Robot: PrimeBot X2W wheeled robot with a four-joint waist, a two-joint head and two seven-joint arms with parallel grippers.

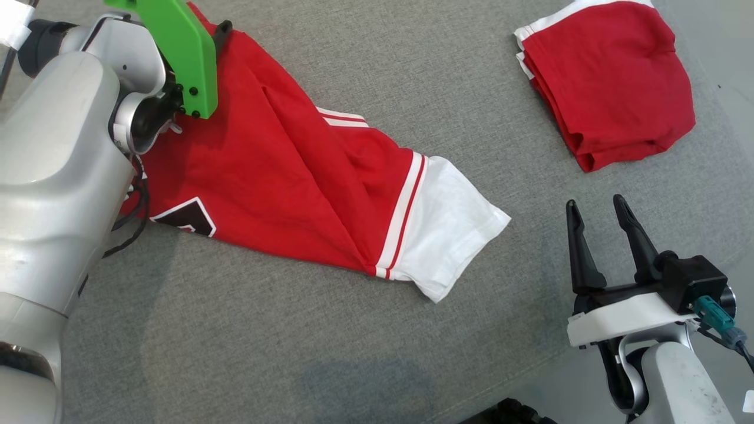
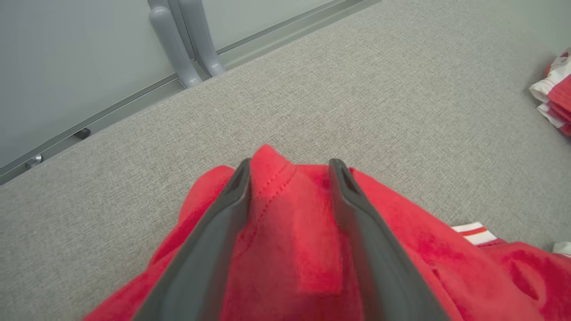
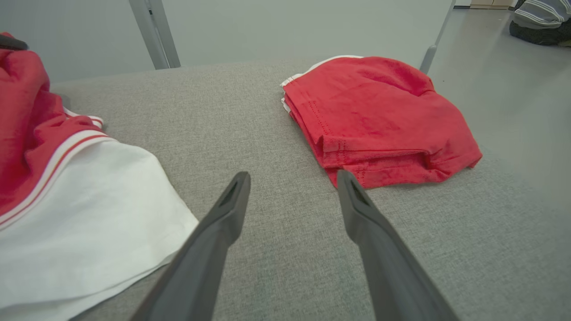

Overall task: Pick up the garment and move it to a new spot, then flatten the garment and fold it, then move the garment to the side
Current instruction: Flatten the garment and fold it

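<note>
The garment (image 1: 283, 176) is a red shirt with a white, red-striped sleeve (image 1: 447, 229), lying crumpled and slanted across the grey padded table (image 1: 377, 330). My left gripper (image 2: 291, 165) is at the shirt's far upper-left end. Its jaws stand apart and straddle a raised fold of red cloth (image 2: 290, 232), not pinching it. In the head view the wrist's green plate (image 1: 182, 53) hides most of that gripper, and one dark finger (image 1: 222, 30) peeks out. My right gripper (image 1: 595, 203) (image 3: 293, 174) is open over bare table at the lower right, holding nothing, a little right of the white sleeve (image 3: 67, 200).
A second red garment (image 1: 612, 82) (image 3: 379, 120) lies folded at the table's far right corner. The table edge and pale floor (image 1: 724, 53) run along the right. Grey metal legs (image 2: 187, 49) stand beyond the far edge.
</note>
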